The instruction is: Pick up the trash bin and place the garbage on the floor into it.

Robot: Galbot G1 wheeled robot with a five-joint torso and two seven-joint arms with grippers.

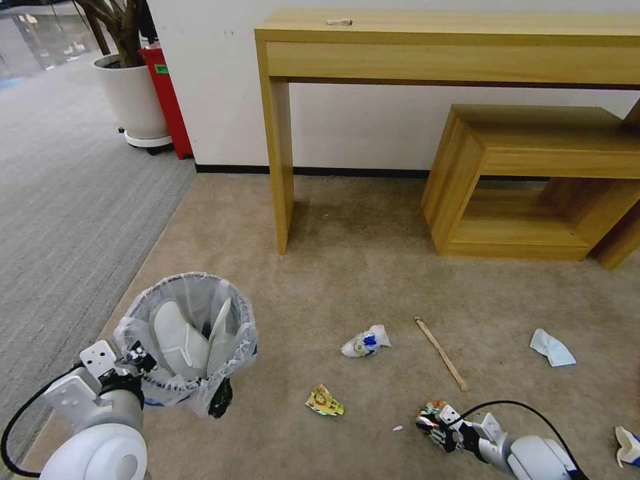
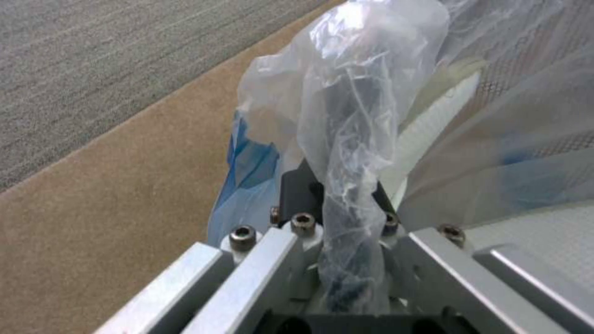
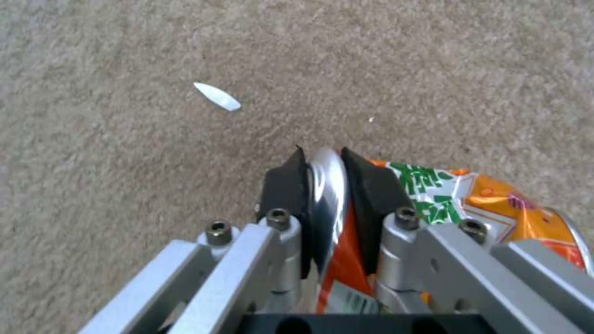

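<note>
Head view: trash bin (image 1: 190, 333), translucent liner, two white slippers (image 1: 179, 340) inside | left gripper (image 1: 137, 357) pinching liner rim | right gripper (image 3: 325, 185) clamping orange drink can (image 3: 495, 204).

It looks like an office or lobby: grey ribbed carpet (image 1: 73, 193) at left, a potted plant (image 1: 130, 80) upper left, and plain wooden console furniture (image 1: 453, 47) along a white wall (image 1: 213, 87).

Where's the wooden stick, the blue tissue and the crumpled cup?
wooden stick (image 1: 441, 353): head view, middle of its length.
blue tissue (image 1: 552, 348): head view, its centre fold.
crumpled cup (image 1: 365, 342): head view, its blue-printed side.
</note>
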